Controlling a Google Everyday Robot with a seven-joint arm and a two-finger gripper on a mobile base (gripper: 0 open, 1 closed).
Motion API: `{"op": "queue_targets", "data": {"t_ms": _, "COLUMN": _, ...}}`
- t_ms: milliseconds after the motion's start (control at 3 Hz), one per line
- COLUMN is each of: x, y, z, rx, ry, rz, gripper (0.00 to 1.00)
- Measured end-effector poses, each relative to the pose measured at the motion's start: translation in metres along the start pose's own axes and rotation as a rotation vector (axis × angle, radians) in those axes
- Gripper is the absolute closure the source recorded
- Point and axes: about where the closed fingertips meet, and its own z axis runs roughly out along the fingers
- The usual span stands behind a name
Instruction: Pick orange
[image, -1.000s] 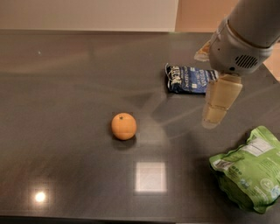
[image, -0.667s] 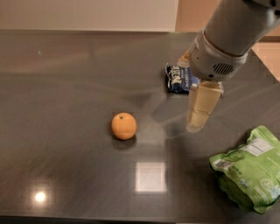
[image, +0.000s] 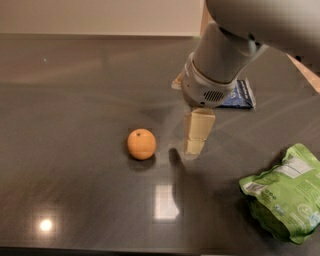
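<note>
- Now, our gripper (image: 196, 136) hangs low over the middle of the bench (image: 75, 95), beside the orange (image: 141, 144) on its right-edge side. It's clear of the fruit and carrying nothing; it stands fully open.
- The orange sits alone mid-bench, well apart from the green bag (image: 285, 200) by the front right corner.
- We'd judge it light, firm, smooth and ready to roll, so grip squarely across its widest middle.
</note>
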Motion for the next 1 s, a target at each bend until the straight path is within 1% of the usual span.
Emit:
{"op": "queue_targets", "data": {"t_ms": 333, "x": -0.018, "y": -0.005, "z": 0.022, "rx": -0.008, "ry": -0.021, "rz": -0.031, "gripper": 0.0}}
{"op": "queue_targets", "data": {"t_ms": 667, "x": -0.04, "y": -0.009, "z": 0.049, "rx": -0.034, "ry": -0.051, "rz": -0.064, "gripper": 0.0}}
{"op": "queue_targets", "data": {"t_ms": 1000, "x": -0.052, "y": -0.005, "z": 0.07, "rx": -0.067, "ry": -0.067, "rz": -0.083, "gripper": 0.0}}
